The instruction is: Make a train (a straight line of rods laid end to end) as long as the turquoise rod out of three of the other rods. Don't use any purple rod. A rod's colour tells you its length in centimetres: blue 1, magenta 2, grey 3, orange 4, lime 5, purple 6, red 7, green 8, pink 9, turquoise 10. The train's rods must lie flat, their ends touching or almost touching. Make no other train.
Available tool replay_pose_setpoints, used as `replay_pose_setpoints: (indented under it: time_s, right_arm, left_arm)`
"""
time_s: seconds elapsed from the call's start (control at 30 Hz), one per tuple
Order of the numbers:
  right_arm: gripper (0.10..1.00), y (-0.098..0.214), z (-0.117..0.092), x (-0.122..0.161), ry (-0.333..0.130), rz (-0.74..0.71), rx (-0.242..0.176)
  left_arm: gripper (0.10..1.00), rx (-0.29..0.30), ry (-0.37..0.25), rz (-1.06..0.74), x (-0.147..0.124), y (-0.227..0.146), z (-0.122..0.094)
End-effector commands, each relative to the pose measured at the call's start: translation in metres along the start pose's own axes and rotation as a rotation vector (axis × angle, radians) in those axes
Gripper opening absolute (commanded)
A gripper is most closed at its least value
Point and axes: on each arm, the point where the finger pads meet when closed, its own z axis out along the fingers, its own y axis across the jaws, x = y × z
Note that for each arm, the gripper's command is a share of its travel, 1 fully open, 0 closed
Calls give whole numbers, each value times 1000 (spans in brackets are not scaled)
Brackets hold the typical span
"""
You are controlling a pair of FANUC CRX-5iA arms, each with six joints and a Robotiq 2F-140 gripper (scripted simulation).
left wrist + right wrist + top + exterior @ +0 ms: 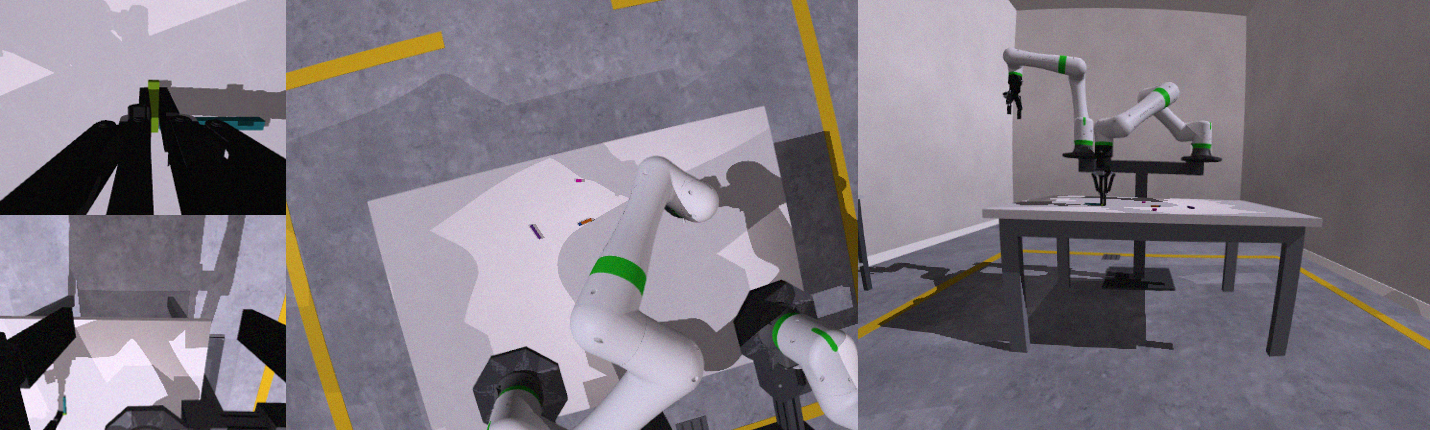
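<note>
Train unfinished: your blue rod (580, 224) and orange rod (587, 221) (1155, 205) seem end to end — lime rod (154, 103), likely third, is pinched in your left gripper (153, 101) (1103, 203), beside turquoise rod (256, 125) (1090, 204) (64, 404). Your right gripper (1014, 115) (155, 323) stands open — placing remains.

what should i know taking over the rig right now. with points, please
Left gripper (1103, 203) (154, 103): low at the table, shut on the lime rod (154, 107).
Right gripper (1014, 114) (155, 322): open, raised, empty.
Turquoise rod (240, 123) (64, 404), the length reference: on the table near the left gripper.
Done: orange rod (587, 221) (1156, 205) and short blue rod (580, 224) lie end to end, seemingly touching.
Left: lay lime flat in line at one end; 5 + 4 + 1 matches turquoise. Avoid the purple rod (536, 231) (1190, 207).
</note>
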Motion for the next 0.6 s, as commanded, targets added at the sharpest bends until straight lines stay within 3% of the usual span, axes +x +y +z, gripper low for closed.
replay_pose_setpoints:
  time_s: [0.0,0.23,0.57]
  right_arm:
    - [1000,0,-1,0,2,0,0]
    - [1000,0,-1,0,2,0,0]
    - [1000,0,-1,0,2,0,0]
  left_arm:
    - [124,-2,1,0,1,1,-2]
    - [124,-2,1,0,1,1,-15]
    - [124,-2,1,0,1,1,-85]
